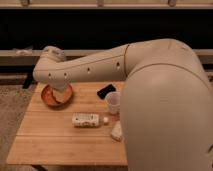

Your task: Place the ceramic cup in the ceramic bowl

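Note:
The ceramic cup (113, 103), small and whitish pink with a wide round rim, stands upright on the wooden table (50, 140), right of centre and close to my arm's big segment. The orange-terracotta ceramic bowl (48, 97) sits at the table's back left. My gripper (60, 92) hangs down from the wrist right over the bowl and covers part of its inside. It is well to the left of the cup and not touching it.
A flat black object (106, 91) lies just behind the cup. A white oblong bottle (86, 120) lies on its side mid-table. A pale beige lump (116, 132) sits in front of the cup. My arm (165, 100) fills the right side. A low rail (20, 56) runs behind the table.

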